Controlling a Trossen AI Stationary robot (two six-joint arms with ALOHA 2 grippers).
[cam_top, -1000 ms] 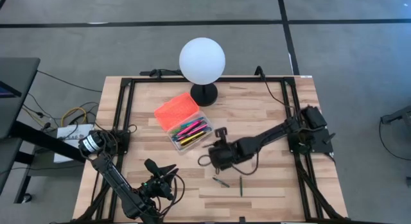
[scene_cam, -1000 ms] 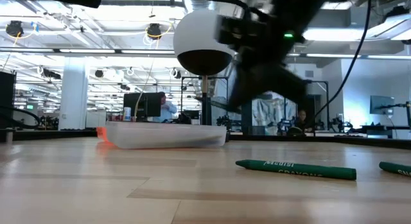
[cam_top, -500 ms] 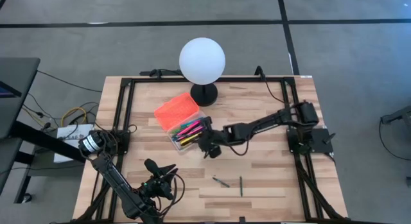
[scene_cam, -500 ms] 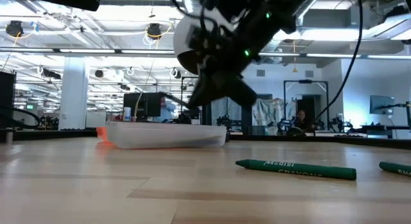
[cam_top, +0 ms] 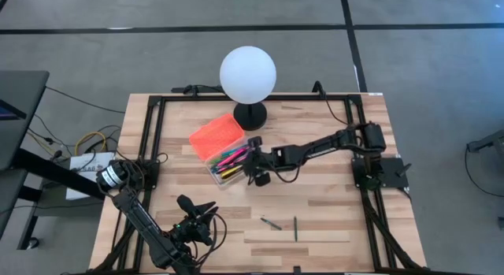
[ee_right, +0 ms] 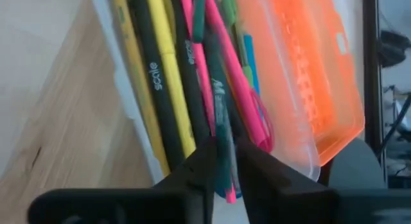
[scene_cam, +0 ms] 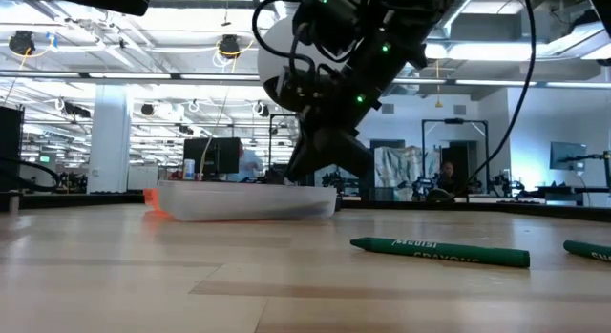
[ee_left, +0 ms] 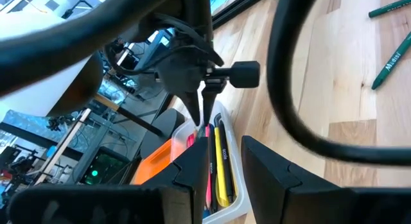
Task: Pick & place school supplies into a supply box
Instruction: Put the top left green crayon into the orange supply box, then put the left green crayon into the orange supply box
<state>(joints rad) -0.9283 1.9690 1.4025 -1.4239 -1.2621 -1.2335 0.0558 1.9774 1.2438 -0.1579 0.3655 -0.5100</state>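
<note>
A: Orange lid [cam_top: 216,134] lies flipped beside the clear box [cam_top: 233,163], so the tray is open from above. Right gripper [ee_right: 221,161] hangs directly over it.

B: Fingers?

A: Slightly apart, a teal crayon [ee_right: 221,131] between them, pointing down among the pens [ee_right: 168,83] below. Probably a release; can't tell whether it's loose.

B: Left gripper [ee_left: 218,163]?

A: Parked well in front, jaws apart, empty. Two crayons [cam_top: 295,227] lie on the table [cam_top: 331,196], away from both.
</note>
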